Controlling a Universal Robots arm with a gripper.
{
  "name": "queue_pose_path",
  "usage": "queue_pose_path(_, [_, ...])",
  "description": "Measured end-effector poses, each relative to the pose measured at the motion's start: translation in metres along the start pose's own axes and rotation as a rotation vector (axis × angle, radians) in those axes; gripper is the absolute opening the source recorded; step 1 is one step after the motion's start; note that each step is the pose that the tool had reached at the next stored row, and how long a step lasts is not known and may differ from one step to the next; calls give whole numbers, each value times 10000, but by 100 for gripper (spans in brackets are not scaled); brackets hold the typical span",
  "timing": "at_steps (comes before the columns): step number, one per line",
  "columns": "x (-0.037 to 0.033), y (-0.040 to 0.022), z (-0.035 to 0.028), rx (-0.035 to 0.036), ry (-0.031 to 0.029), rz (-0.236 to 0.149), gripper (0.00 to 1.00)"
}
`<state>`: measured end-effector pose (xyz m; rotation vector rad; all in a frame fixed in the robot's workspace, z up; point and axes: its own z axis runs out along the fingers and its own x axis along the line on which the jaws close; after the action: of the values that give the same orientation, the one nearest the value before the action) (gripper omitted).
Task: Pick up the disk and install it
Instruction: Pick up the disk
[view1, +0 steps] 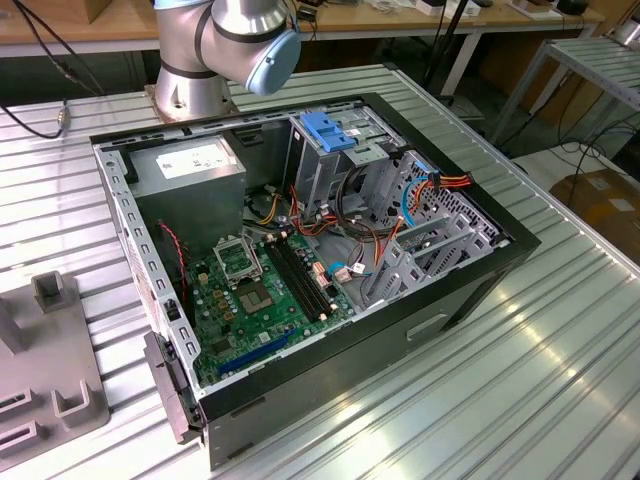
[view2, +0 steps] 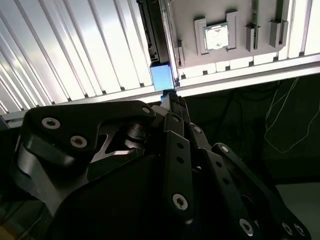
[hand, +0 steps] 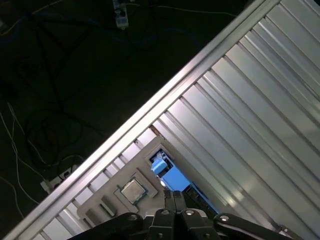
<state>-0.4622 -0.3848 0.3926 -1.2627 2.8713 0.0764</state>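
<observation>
Pincer (hand: 175, 200) closed, tips right by disk's (hand: 172, 177) blue end; disk in grey fixture (hand: 122, 172), nr tabletop (hand: 240, 110) edge.

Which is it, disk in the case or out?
Out: in the first wrist view the disk is in the tray, at the gripper.

Case (view1: 455, 300) open on top; cables (view1: 440, 184) seemingly crowd its drive cage (view1: 316, 172)

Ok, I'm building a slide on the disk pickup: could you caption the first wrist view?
Gripper poised at the blue-bracketed disk on a grey fixture, a processor chip beside it.
</observation>
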Motion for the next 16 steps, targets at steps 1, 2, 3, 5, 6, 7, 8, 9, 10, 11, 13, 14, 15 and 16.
queue_pose_path(1, [0,0,0,-3,9,-168,10])
queue_pose_path(2, [0,0,0,-6,17,-333,10])
queue_pose_path(3, [0,-1,1,-8,26,-499,10])
queue_pose_path(5, [-1,-1,2,-14,45,-895,10])
queue_pose_path(6, [-1,-1,3,-19,56,-1121,10])
queue_pose_path(7, [-1,-1,3,-23,64,-1298,10])
queue_pose_path(8, [-1,-2,3,-25,73,-1462,10])
queue_pose_path(9, [-1,-2,4,-29,81,-1643,10])
queue_pose_path(10, [-1,-2,4,-32,89,-1813,10])
queue_pose_path(11, [-1,-2,4,-34,98,-1974,10])
queue_pose_path(13, [-1,-3,5,-42,119,-2399,10])
queue_pose_path(14, [-1,-2,6,-47,133,-2687,10])
queue_pose_path(15, [-1,-2,6,-50,141,-2867,10])
queue_pose_path(16, [-1,-2,7,-53,151,-3049,10])
